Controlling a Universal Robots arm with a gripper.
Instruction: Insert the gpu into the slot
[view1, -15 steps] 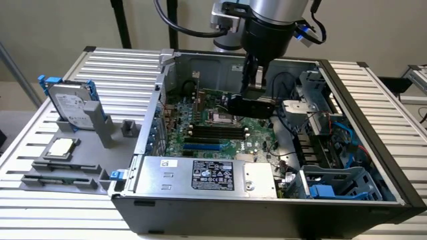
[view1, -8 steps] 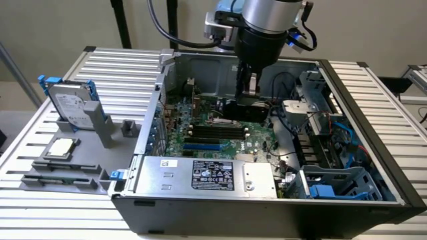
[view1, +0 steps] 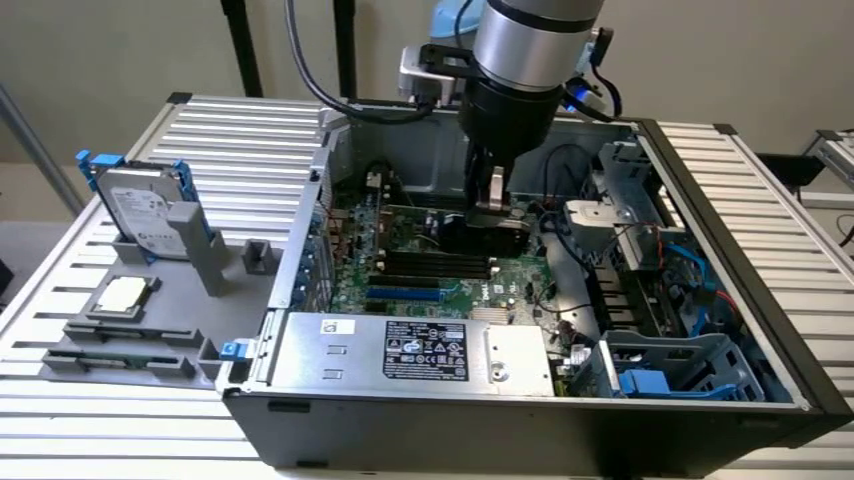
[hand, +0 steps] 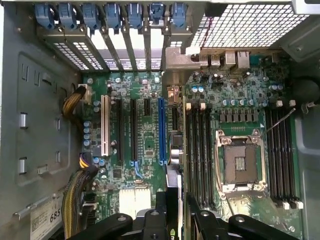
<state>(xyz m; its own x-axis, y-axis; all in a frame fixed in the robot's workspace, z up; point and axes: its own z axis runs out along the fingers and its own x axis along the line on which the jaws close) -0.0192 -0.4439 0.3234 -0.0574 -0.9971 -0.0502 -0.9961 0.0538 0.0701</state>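
My gripper (view1: 494, 207) reaches down into the open computer case and is shut on the gpu (view1: 478, 237), a flat black card hanging upright just above the green motherboard (view1: 350, 280). The wrist view shows the gpu (hand: 173, 196) edge-on between my fingers (hand: 202, 222), running alongside the slot. The slot (hand: 161, 130) is a long bright-blue strip and has nothing in it. The card's edge hangs beside the slot, between it and the black memory slots (hand: 197, 150). In the exterior view the slot (view1: 404, 296) lies nearer the power supply than the card.
A silver labelled power supply (view1: 414, 350) fills the case's front. The CPU socket (hand: 240, 162) lies beyond the memory slots. A white slot (hand: 104, 125) and yellow-black cables (hand: 80, 190) sit on the slot's far side. A hard drive (view1: 140, 210) stands outside the case.
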